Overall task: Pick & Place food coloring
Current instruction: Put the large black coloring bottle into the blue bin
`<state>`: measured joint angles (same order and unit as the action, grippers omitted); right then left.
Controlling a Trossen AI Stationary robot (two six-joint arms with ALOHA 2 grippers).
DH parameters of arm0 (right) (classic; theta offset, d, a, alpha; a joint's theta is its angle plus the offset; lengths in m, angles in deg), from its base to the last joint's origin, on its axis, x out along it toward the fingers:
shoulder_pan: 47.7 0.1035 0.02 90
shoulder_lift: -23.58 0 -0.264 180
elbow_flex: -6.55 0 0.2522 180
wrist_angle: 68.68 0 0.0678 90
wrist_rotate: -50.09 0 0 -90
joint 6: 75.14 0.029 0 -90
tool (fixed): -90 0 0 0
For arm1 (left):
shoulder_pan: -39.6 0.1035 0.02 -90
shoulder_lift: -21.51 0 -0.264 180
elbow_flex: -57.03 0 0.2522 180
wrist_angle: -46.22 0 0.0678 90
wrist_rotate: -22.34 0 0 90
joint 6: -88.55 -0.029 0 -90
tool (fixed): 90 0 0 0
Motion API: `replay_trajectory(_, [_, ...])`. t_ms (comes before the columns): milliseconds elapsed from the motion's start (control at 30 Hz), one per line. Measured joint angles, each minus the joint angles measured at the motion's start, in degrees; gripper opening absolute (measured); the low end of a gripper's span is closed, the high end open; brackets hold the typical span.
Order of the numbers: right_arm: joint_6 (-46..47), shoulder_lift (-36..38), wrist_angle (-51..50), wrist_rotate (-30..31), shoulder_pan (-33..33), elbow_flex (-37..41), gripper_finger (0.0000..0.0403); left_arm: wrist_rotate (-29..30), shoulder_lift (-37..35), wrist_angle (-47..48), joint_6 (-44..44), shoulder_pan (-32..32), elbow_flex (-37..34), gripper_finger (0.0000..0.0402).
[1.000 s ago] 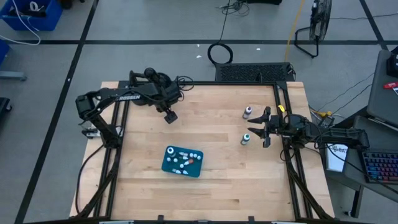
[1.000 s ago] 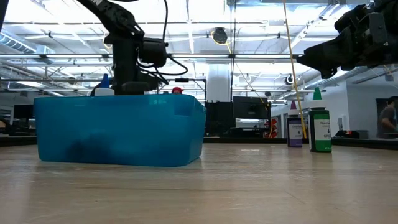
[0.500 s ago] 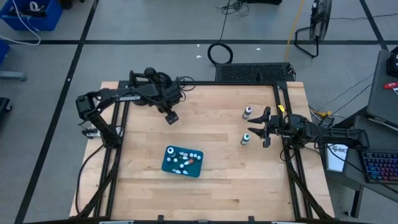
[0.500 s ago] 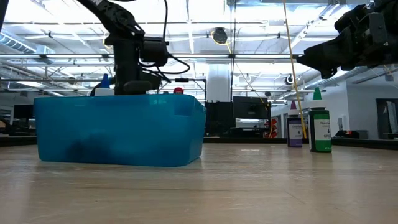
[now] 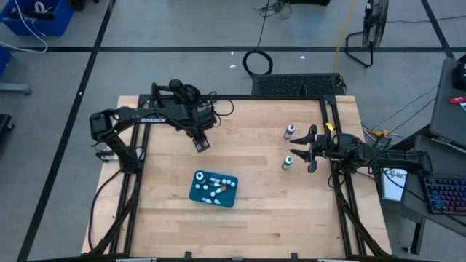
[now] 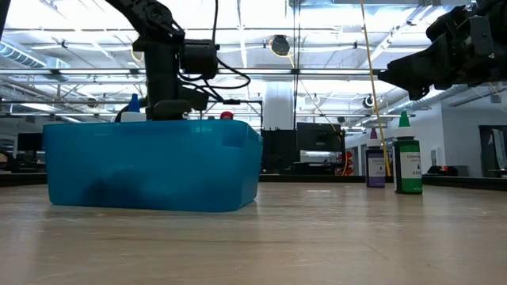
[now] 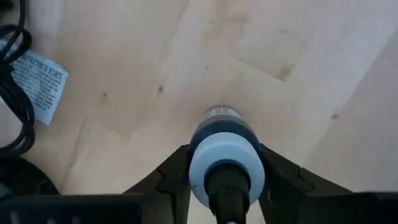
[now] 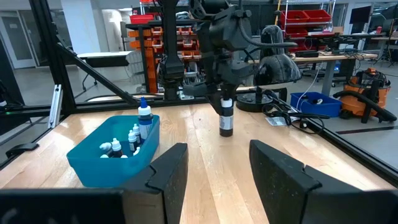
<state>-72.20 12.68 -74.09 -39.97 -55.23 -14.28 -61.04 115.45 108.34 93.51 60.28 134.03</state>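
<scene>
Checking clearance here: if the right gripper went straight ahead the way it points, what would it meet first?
Probably nothing close: the right gripper faces bare table. Farther along stands the dark bottle in the left gripper, roughly in line; the blue bin sits off to one side.

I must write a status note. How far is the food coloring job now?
Done: several small bottles already sit in the blue bin. In hand: the left gripper has its jaws around a black bottle, still upright on the table. Left: a green bottle and a purple bottle stand near the waiting right gripper.
</scene>
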Motion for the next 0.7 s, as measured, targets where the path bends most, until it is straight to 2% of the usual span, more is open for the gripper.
replay_trajectory(133, [0.0, 0.0, 0.0, 0.0, 0.0, 0.0, 0.016, 0.9, -1.9, 2.8, 0.9, -3.2, 2.1, 0.0142])
replay_trajectory(300, [0.0, 0.0, 0.0, 0.0, 0.0, 0.0, 0.016, 3.0, -5.0, 9.5, 4.2, -10.0, 8.8, 0.0142])
replay_trajectory(533, [0.0, 0.0, 0.0, 0.0, 0.0, 0.0, 0.016, 3.1, -6.8, 17.4, 10.2, -23.6, 20.9, 0.0142])
replay_trajectory(700, [0.0, 0.0, 0.0, 0.0, 0.0, 0.0, 0.016, -0.7, -6.8, 19.0, 15.5, -34.8, 22.8, 0.0142])
